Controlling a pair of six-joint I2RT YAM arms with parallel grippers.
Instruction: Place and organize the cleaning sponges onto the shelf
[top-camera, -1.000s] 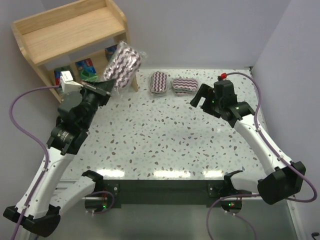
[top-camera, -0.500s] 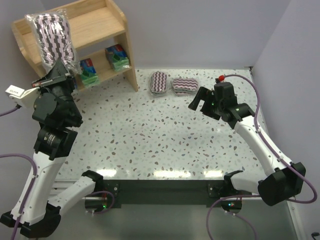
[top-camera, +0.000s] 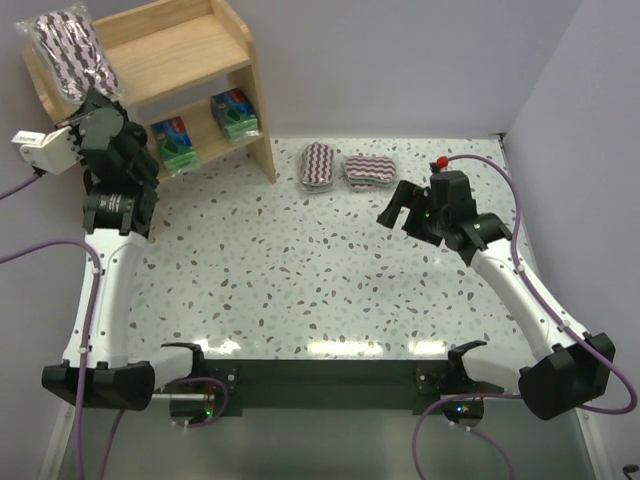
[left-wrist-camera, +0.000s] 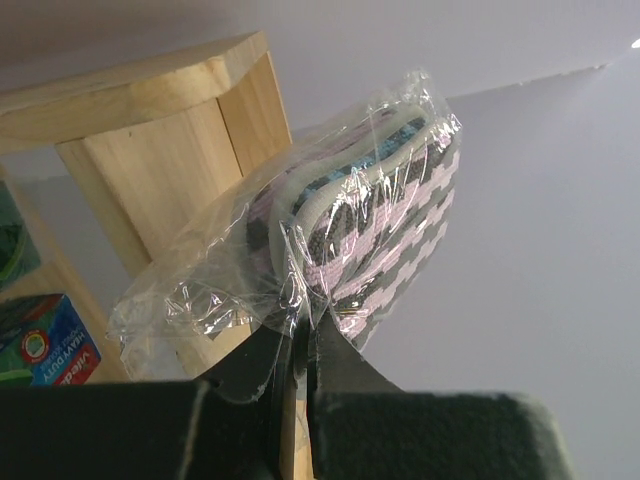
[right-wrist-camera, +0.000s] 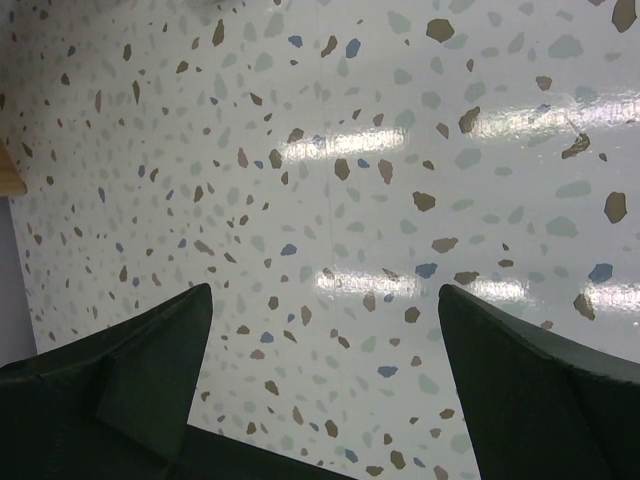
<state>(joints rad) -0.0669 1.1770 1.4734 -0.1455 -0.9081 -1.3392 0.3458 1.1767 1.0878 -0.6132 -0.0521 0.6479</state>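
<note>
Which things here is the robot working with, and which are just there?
In the job: wooden shelf; zigzag sponge pack in the left gripper; two zigzag packs lying loose; shelved green-blue packs.
Just there: speckled table; purple cables.

High rear overview, wrist close-ups, shelf shared

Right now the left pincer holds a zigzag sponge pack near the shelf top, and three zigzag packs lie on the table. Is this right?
No: only two zigzag packs lie on the table, as the top external view shows. The rest is right.
</note>
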